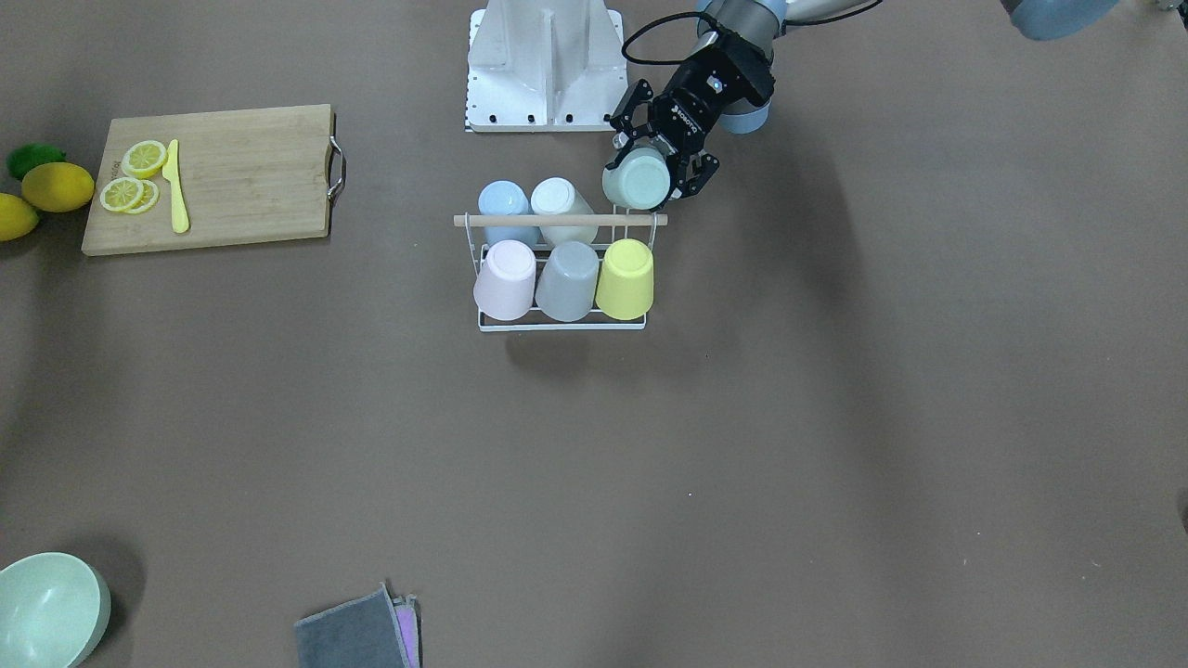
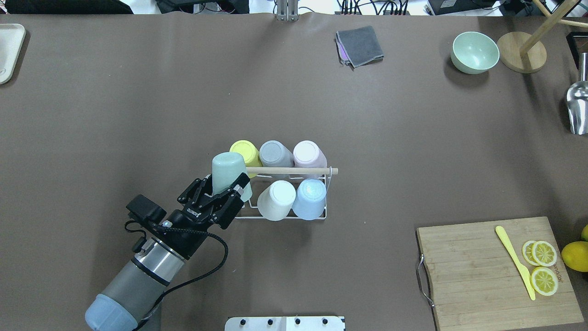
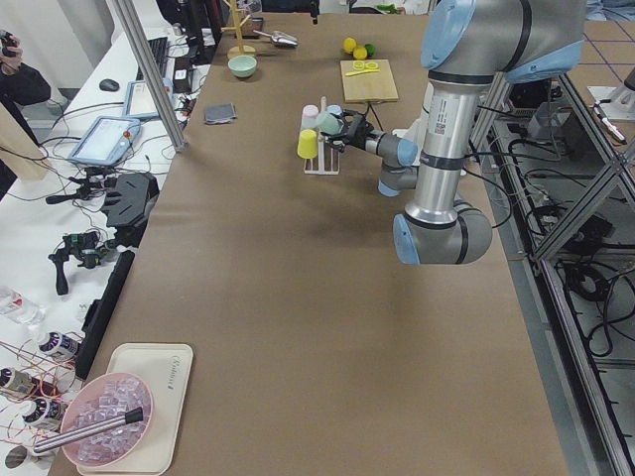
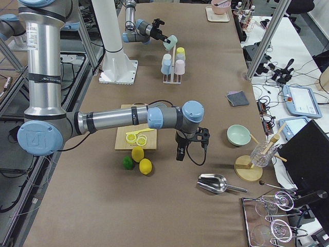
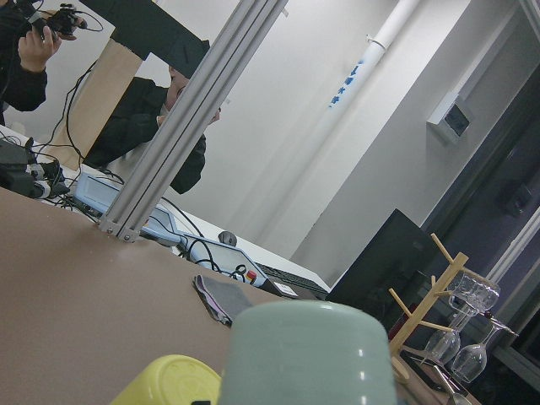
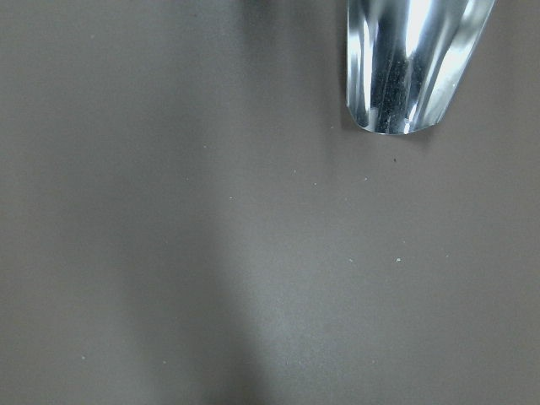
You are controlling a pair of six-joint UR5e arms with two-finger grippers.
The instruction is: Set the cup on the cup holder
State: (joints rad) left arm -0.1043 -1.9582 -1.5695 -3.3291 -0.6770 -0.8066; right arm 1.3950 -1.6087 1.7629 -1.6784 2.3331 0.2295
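Observation:
The cup holder is a white wire rack with a wooden rod handle (image 1: 557, 220) at the table's middle; it also shows in the overhead view (image 2: 294, 171). It carries yellow (image 1: 626, 278), grey (image 1: 568, 281), pink (image 1: 506, 278), blue (image 1: 503, 202) and white (image 1: 555, 198) cups, all upside down. My left gripper (image 2: 221, 187) is opening around a mint green cup (image 2: 228, 172), bottom up and tilted, at the rack's free corner beside the white cup. The green cup shows at the bottom of the left wrist view (image 5: 308, 354). My right gripper (image 4: 180, 153) shows only in the exterior right view; it is open and empty.
A wooden cutting board (image 2: 477, 271) with lemon slices and a yellow knife lies at the robot's near right. A green bowl (image 2: 474, 51), a folded grey cloth (image 2: 359, 45) and a metal scoop (image 6: 413, 59) lie at the far side. Whole lemons (image 1: 58, 186) sit beside the board.

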